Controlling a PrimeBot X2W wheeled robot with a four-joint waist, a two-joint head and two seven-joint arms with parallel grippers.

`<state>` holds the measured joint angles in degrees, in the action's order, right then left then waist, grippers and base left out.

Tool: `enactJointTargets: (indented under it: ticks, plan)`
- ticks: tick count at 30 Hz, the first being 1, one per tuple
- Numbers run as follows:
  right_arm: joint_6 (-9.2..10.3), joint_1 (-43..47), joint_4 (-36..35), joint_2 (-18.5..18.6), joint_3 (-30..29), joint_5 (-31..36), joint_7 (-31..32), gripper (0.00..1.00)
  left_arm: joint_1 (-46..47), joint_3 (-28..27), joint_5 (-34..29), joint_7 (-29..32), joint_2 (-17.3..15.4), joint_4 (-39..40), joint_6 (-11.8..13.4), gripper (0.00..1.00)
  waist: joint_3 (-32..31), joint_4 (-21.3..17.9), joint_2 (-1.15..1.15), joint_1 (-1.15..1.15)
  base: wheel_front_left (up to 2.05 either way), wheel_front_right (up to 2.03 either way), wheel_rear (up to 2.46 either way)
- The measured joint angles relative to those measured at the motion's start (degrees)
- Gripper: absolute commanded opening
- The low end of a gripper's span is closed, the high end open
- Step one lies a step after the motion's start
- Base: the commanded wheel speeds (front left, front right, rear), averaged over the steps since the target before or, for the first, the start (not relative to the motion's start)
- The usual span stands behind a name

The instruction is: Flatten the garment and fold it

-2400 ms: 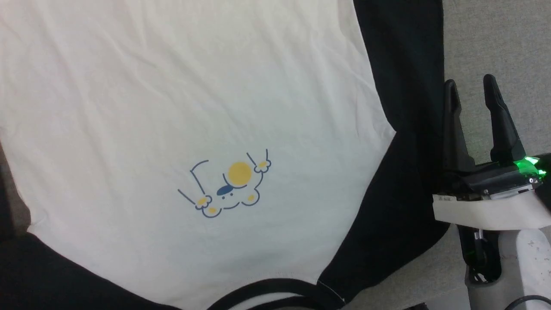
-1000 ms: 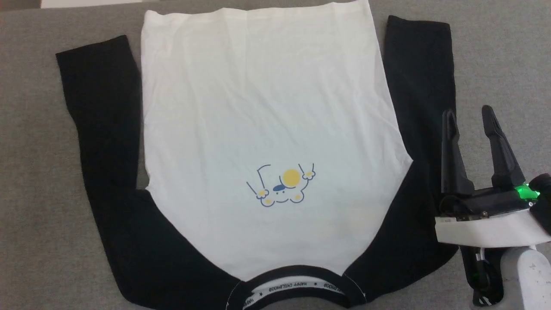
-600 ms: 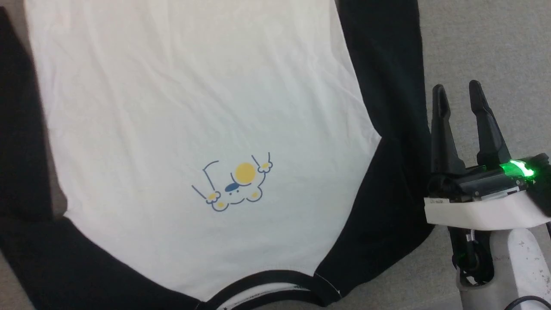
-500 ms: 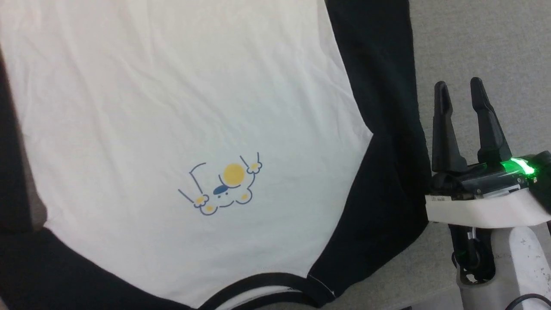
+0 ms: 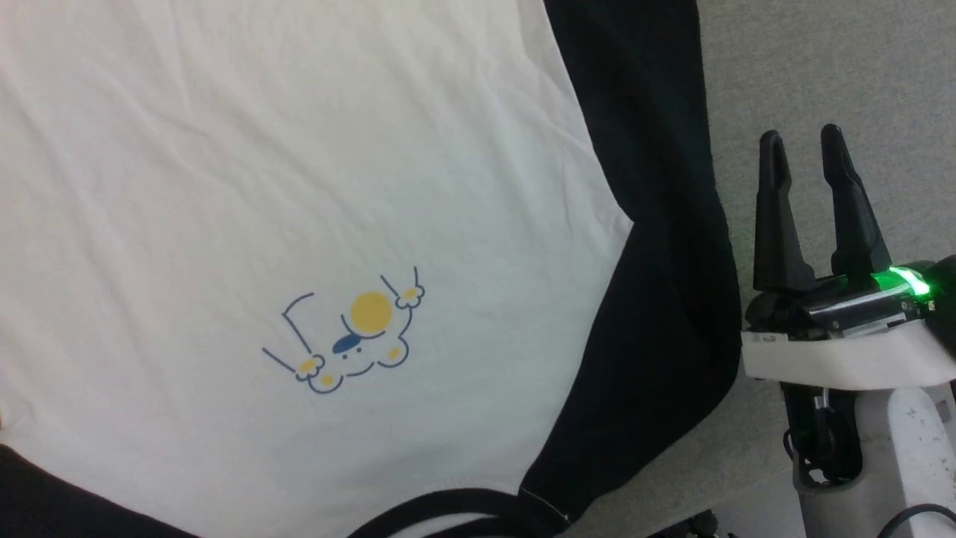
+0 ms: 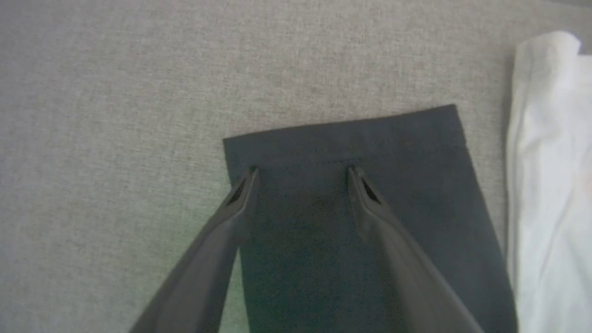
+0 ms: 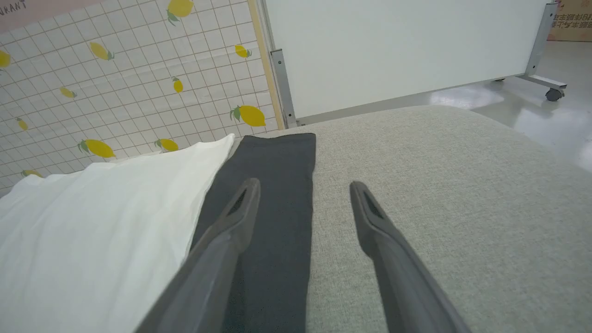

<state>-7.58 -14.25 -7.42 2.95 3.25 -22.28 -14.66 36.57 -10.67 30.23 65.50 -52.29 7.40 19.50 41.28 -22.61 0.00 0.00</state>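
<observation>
The garment [image 5: 299,187] lies spread print-up on the grey surface [image 5: 829,60]. The right gripper [image 5: 800,133] hangs beside one black sleeve [image 5: 657,224], the left gripper [image 6: 301,169] over the other cuff [image 6: 342,134] — both wide open, holding nothing.

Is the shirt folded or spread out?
Spread out. The shirt lies flat, print up; the sleeve near the right gripper lies straight, not folded over.

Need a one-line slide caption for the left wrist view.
Left gripper open above the cuff end of the garment's black sleeve, flat on grey fabric; white body at right.
</observation>
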Motion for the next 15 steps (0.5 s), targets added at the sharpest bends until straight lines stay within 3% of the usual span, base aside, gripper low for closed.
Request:
enactJointTargets:
  ticks: [8,15]
  plan:
    - [0.0,-0.46,0.0,-0.02,0.11,0.12,0.0,1.0,-0.71,-3.85,0.6,-4.07,-0.02,-2.26,-0.35,1.0,-0.1,1.56,0.0,0.0,0.0,0.0,0.0]
    - [0.0,-1.35,-0.16,-0.03,0.87,0.11,0.0,1.0,-1.44,-6.35,3.69,-5.16,2.18,-3.03,0.23,1.0,1.45,1.52,0.0,0.0,0.0,0.0,0.0]
